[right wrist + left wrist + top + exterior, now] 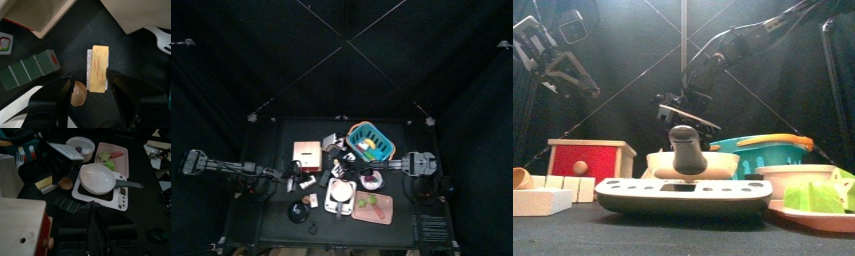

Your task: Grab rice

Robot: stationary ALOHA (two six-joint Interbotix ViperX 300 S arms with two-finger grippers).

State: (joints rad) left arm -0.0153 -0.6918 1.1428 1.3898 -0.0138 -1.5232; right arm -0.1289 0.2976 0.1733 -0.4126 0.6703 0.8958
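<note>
The rice is a small block with a yellow-orange top on a grey speckled layer, lying flat on the black table. My right gripper is open and hangs just above it, with one jaw on each side of its near end, touching nothing. In the left wrist view the rice lies under the right gripper. The right arm reaches across the middle of the table. My left gripper is shut and empty, held back at the left beside the red box.
A small brown wooden cup lies right beside the rice. Green sushi roll pieces and a wooden box are close by. A white pan on a scale, a pink tray and a teal basket stand to the right.
</note>
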